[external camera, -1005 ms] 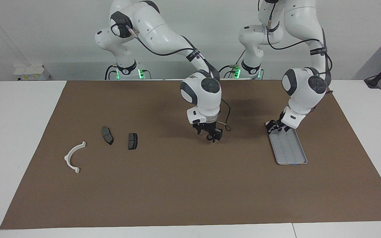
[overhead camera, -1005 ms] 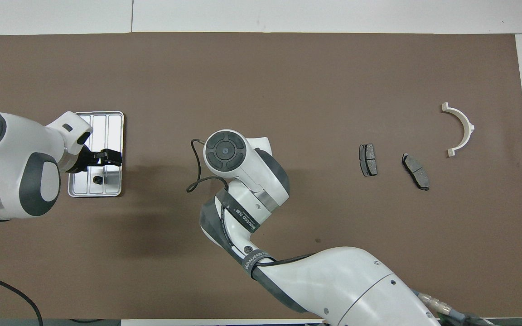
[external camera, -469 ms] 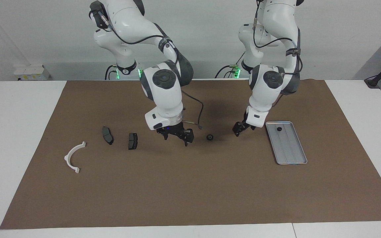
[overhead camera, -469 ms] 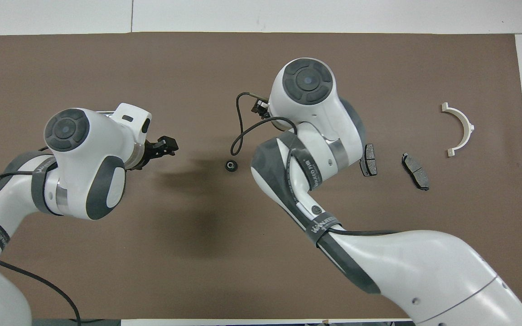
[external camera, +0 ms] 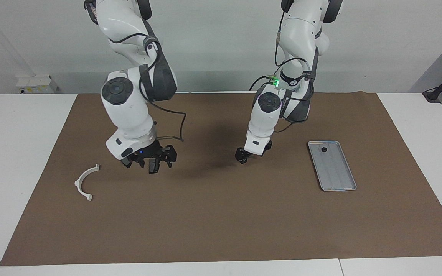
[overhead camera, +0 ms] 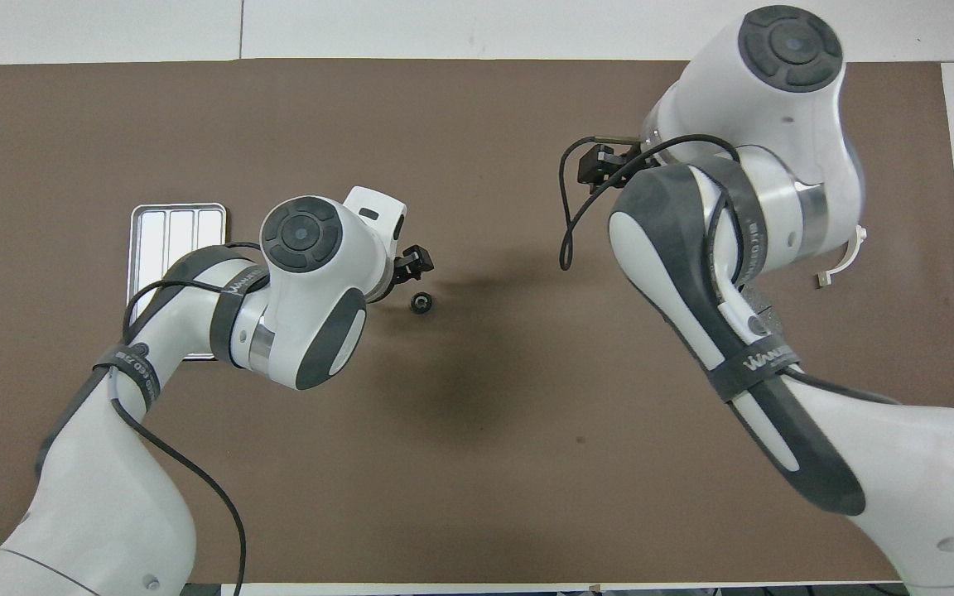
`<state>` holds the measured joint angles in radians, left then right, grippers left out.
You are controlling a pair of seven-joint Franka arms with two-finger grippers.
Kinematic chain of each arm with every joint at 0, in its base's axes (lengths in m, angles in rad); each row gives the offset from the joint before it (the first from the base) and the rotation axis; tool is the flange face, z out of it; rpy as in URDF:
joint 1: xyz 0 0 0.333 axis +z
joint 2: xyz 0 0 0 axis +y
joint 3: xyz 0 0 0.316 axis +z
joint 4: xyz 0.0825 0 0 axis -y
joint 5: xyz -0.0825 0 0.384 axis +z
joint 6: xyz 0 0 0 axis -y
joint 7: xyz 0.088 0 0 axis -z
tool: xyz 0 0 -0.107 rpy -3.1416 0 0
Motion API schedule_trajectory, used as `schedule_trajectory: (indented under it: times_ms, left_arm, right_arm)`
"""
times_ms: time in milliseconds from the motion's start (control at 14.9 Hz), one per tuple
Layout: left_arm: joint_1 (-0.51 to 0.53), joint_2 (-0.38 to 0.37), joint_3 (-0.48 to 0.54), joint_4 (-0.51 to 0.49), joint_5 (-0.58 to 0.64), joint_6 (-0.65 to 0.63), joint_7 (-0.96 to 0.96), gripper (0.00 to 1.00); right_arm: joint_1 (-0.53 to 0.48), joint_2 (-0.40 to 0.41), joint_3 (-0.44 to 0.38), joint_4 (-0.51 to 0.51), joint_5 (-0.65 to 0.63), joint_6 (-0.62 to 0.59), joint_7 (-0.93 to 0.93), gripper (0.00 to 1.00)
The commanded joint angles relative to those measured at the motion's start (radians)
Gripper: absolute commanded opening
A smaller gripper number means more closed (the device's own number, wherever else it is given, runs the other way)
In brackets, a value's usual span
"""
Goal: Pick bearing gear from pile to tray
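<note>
One small black round gear [external camera: 324, 149] sits in flat silver-grey metal tray [external camera: 340, 186]; another [overhead camera: 420, 303] awaits under left hand [external camera: 241, 158], grip unclear; right hand [external camera: 150, 163] spread, empty.

Small round part [external camera: 324, 149] in tray [external camera: 340, 180]; another [overhead camera: 420, 303] loose mid-mat [external camera: 221, 222].

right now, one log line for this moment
left pincer above loose gear | right pincer over bare mat | tray holds one black piece
</note>
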<state>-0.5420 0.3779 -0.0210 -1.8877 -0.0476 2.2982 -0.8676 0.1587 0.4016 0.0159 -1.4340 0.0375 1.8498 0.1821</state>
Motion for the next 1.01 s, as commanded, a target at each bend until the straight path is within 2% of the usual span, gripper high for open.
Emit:
schedule_trajectory:
  times_ms: [0, 402, 603, 938]
  left_arm:
    - [-0.025, 0.009, 0.018, 0.012, 0.023, 0.006, -0.082, 1.0]
    - [-0.053, 0.01, 0.019, -0.013, 0.023, 0.021, -0.119, 1.0]
    - [-0.055, 0.012, 0.019, -0.014, 0.023, 0.023, -0.134, 1.0]
    - [-0.053, 0.026, 0.019, -0.027, 0.023, 0.046, -0.142, 0.99]
  right_arm:
    - [-0.06, -0.046, 0.015, -0.02, 0.019, -0.034, -0.102, 1.0]
    - [-0.116, -0.121, 0.012, -0.032, 0.004, -0.076, -0.107, 1.0]
    - [-0.139, -0.164, 0.012, -0.043, 0.004, -0.098, -0.219, 1.0]
    - [-0.154, -0.334, 0.012, -0.144, 0.004, -0.128, -0.227, 1.0]
